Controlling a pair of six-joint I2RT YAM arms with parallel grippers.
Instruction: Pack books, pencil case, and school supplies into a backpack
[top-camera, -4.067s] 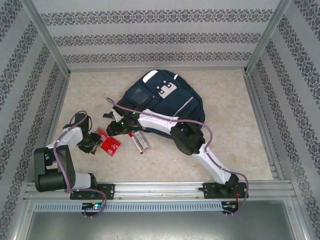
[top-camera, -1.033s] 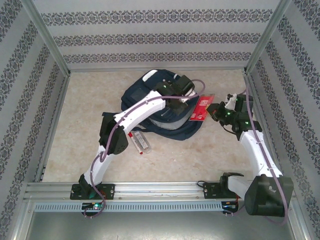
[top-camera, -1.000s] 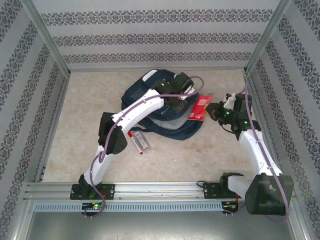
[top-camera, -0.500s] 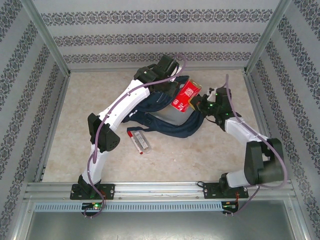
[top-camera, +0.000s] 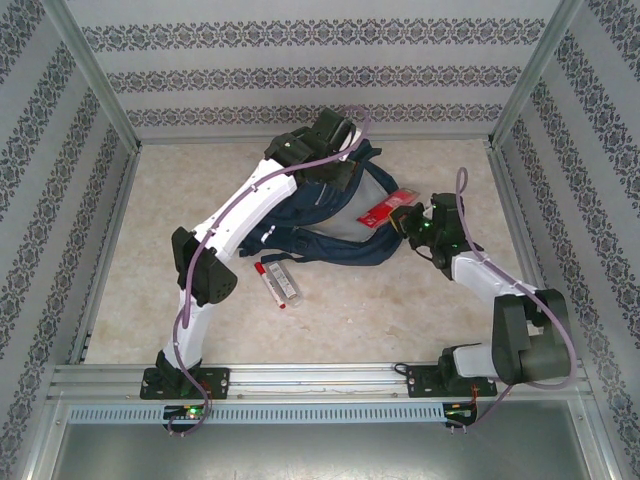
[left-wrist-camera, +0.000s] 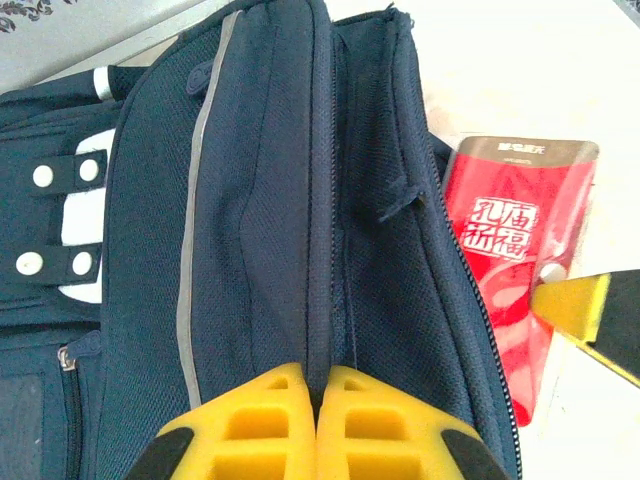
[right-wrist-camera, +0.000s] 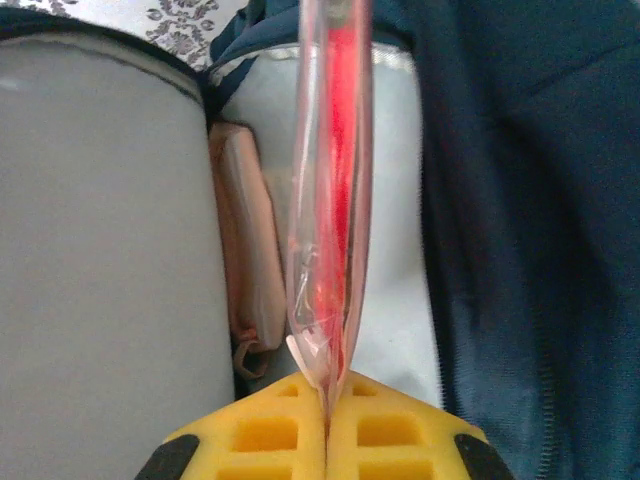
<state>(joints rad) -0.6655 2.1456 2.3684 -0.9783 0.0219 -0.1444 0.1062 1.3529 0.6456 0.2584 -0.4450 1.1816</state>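
Presently, the left gripper (left-wrist-camera: 318, 385) is noted closed on the backpack (left-wrist-camera: 260, 200). A fold of navy fabric beside the zip is pinched between the yellow fingers with no gap, and the fabric runs straight ahead of them. The right gripper (right-wrist-camera: 325, 400) is clamped on one long edge of the red packet (right-wrist-camera: 330, 200), which is seen edge-on and stands straight out from the fingertips. Navy fabric is recorded to the right of the packet. Grey lining is recorded to its left, with a peach item (right-wrist-camera: 250, 270) just beside it. Whether the packet's far edge is inside the opening cannot be told. In the left wrist view the packet is seen to the right of the pinched zip edge, with one yellow fingertip of the right gripper midway along its right long edge. The case (top-camera: 283, 287) is seen flat on the table (top-camera: 150, 250), well apart from both grippers, on the arm-base side of the backpack.
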